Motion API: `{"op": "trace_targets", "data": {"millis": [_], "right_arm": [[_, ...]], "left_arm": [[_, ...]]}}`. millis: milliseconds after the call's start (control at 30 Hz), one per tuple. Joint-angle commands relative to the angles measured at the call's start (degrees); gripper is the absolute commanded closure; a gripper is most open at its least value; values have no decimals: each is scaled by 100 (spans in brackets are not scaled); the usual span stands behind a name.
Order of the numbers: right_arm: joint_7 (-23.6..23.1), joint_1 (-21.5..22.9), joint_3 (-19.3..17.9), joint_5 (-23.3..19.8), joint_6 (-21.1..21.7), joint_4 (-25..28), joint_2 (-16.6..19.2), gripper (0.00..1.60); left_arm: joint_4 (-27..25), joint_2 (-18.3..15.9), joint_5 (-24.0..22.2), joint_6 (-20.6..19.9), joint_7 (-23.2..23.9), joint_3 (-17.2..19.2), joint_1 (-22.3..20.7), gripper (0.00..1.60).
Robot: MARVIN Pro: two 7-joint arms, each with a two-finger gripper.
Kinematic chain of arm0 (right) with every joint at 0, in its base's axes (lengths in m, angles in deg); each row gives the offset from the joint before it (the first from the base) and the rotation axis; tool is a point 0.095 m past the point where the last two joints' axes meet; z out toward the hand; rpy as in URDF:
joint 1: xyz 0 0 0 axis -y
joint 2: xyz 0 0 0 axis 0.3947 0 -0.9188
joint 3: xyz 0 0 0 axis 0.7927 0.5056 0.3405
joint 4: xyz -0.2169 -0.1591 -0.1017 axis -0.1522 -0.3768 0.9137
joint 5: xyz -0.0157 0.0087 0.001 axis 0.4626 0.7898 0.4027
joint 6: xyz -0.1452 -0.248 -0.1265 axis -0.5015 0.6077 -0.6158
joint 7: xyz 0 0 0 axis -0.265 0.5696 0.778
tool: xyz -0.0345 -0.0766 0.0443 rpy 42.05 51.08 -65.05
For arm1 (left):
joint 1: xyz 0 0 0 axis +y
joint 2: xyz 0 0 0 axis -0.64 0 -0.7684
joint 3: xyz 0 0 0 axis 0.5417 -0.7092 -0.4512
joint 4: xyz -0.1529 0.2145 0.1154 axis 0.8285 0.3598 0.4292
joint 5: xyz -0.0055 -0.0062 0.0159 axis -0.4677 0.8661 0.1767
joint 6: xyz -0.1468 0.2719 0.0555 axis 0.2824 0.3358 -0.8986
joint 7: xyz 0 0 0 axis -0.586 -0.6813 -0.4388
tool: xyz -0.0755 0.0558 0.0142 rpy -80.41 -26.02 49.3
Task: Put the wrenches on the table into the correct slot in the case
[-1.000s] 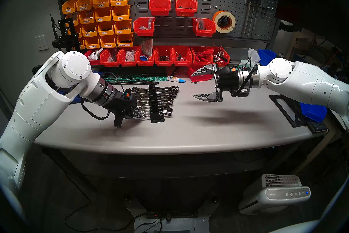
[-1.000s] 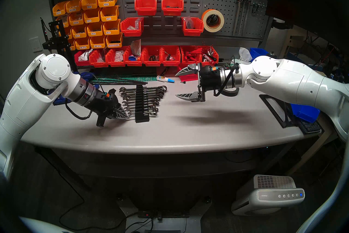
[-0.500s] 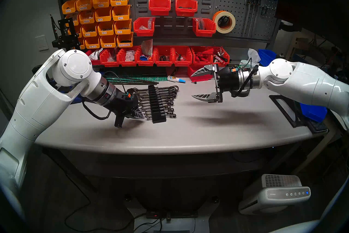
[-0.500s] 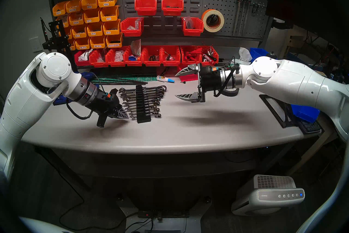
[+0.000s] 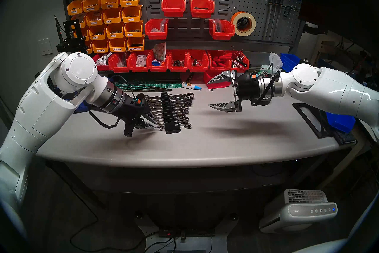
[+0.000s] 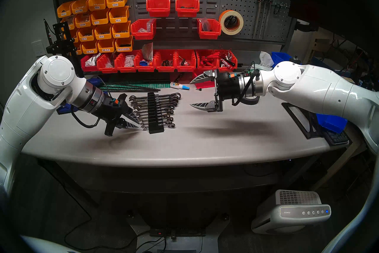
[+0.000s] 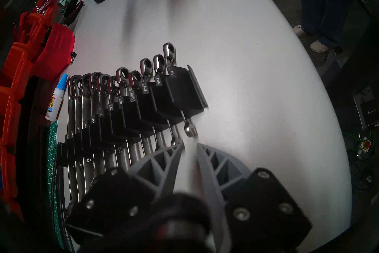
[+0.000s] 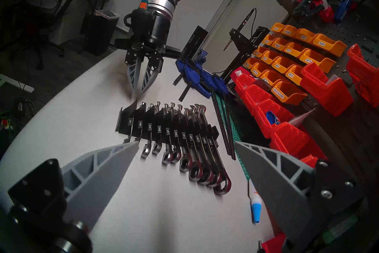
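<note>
The black stepped case (image 5: 171,115) lies on the grey table (image 5: 205,143), left of the middle, and a full row of shiny wrenches (image 5: 180,109) sits across its slots, ring ends toward the right arm and open jaws toward the left arm. In the left wrist view the small white labels read from 3/4 at the far end down to 1/4 at the near end, and the smallest wrench (image 7: 189,130) pokes its open jaw out of the last slot. The left gripper (image 5: 153,122) hangs just beside that near end of the case, angled down, with its grey fingers (image 7: 164,161) parted a little and nothing between them; the tips are close to the small wrench ends but I cannot tell if they touch. The right gripper (image 5: 208,93) hovers well apart to the right, above bare table, its fingers spread wide and empty. Behind the case lie thin black rods (image 5: 147,88), a green cutting mat (image 5: 160,84) and a glue bottle (image 5: 190,86).
</note>
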Motion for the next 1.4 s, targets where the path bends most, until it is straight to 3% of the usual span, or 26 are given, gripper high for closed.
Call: {"op": "trace_targets", "data": {"millis": [0,400,700,933,1000,1033,1067,1367], "right_arm": [[43,206,-157,-15,27,6,-57,0],[286,167,-201,-38,102,-74,-216,0],[694,58,-267,-168,67,-254,-440,0],[1004,-33,-312,-266,12,-337,-624,0],[1069,-51,-313,-262,-14,-348,-670,0],[1086,-50,-310,-263,-9,-350,-687,0],[1097,-50,-309,-262,-14,-352,-689,0],[1155,-43,-289,-252,-43,-360,-701,0]], "left_arm": [[-152,103,-382,7,-151,560,-305,82],[-92,475,-522,140,-1166,1388,-332,86],[-226,763,-705,278,-2022,2104,164,84],[-342,846,-835,535,-2292,2521,636,82],[-365,841,-818,651,-2336,2609,754,72],[-368,863,-834,662,-2357,2659,799,40],[-375,874,-835,679,-2368,2676,819,18],[-415,942,-830,774,-2421,2765,926,18]]}}
